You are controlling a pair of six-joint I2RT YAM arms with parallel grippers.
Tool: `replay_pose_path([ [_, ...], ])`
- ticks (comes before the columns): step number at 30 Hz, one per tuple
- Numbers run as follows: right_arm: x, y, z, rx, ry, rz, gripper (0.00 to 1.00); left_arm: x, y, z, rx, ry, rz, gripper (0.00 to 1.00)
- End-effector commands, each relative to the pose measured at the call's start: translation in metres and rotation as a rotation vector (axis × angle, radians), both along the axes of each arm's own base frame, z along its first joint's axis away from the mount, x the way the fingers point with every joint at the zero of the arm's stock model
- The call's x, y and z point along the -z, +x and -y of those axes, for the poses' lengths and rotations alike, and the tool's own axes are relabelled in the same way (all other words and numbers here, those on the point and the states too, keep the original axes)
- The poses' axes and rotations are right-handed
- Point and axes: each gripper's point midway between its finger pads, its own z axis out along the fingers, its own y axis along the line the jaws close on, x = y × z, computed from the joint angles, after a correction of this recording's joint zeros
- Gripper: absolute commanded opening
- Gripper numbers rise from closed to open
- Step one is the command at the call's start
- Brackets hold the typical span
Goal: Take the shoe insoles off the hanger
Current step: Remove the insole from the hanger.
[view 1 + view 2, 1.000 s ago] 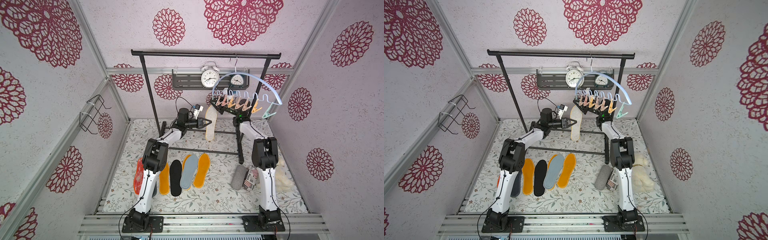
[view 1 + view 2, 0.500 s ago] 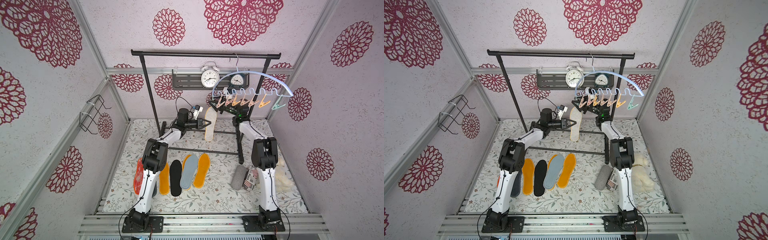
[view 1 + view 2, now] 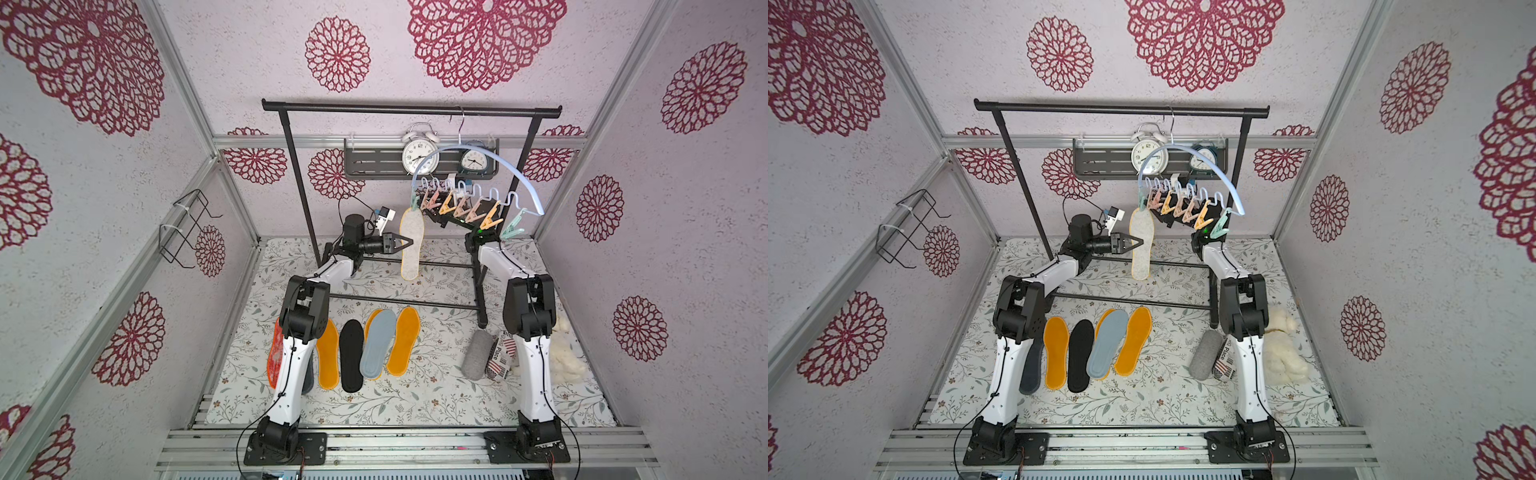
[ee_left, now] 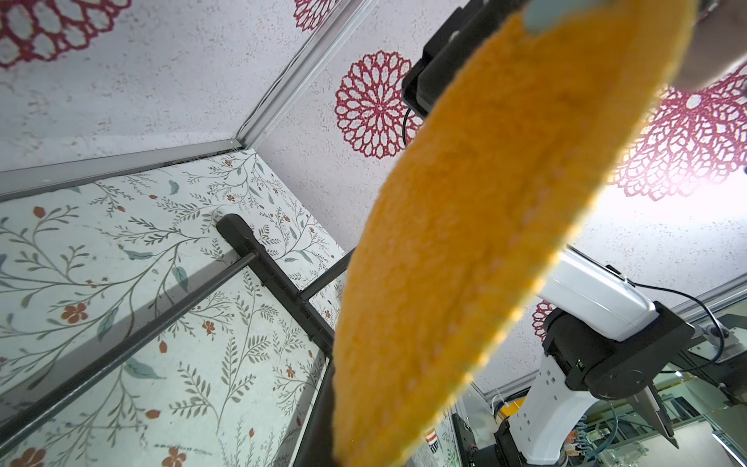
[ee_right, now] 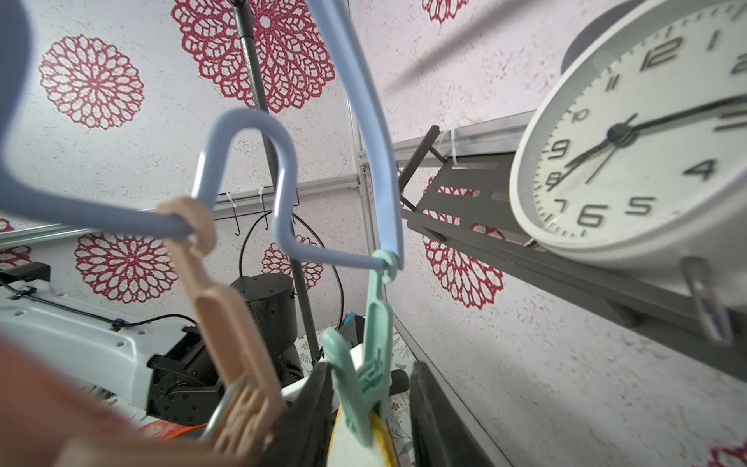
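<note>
The pale blue hanger [image 3: 511, 174] [image 3: 1221, 174] [image 5: 372, 121] hangs tilted from the rack bar, with pastel clothespins along its wavy bar. One of the shoe insoles [image 3: 409, 257] [image 3: 1140, 257] [image 4: 485, 242], mustard-yellow with a beige back, dangles from the mint clothespin [image 5: 376, 323] at the hanger's left end. My left gripper [image 3: 411, 242] [image 3: 1142, 241] is shut on this insole's edge. My right gripper [image 5: 370, 366] [image 3: 422, 208] stands open astride that mint clothespin; one finger touches it, the other is apart. Several insoles lie on the floor: orange-red [image 3: 275, 353], yellow [image 3: 326, 353], black [image 3: 351, 355], blue-grey [image 3: 378, 343], yellow [image 3: 405, 340], dark grey [image 3: 1032, 370].
The black garment rack [image 3: 411, 110] spans the back, its floor bars [image 3: 399, 299] behind the laid insoles. A wall shelf holds a white clock [image 3: 419, 151] [image 5: 646, 141]. A grey felt roll [image 3: 476, 353], a printed tin [image 3: 500, 357] and a cream plush [image 3: 569, 353] sit by the right arm. A wire bracket [image 3: 187, 228] hangs on the left wall.
The hanger rocked: half a second ago it swung nearly level with its right end out, and now it is tilted again, right end low. The left arm has moved a little to the left with the insole.
</note>
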Motion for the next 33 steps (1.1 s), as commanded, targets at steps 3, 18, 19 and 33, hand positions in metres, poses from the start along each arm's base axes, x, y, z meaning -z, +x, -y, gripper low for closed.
replay_pose_path([
  [3, -0.044, -0.014, 0.003, -0.007, 0.038, 0.097, 0.38, 0.002, -0.003, 0.003, 0.032, -0.007, 0.000, 0.00],
  [18, -0.032, -0.012, -0.020, -0.037, 0.033, 0.082, 0.49, -0.010, -0.024, 0.008, 0.103, -0.012, -0.003, 0.00],
  [19, -0.032, -0.012, -0.021, -0.039, 0.033, 0.084, 0.51, -0.011, -0.025, 0.008, 0.106, -0.013, -0.002, 0.00],
  [33, -0.036, -0.013, -0.029, -0.056, 0.042, 0.077, 0.35, -0.018, -0.031, 0.010, 0.128, -0.020, -0.001, 0.00],
])
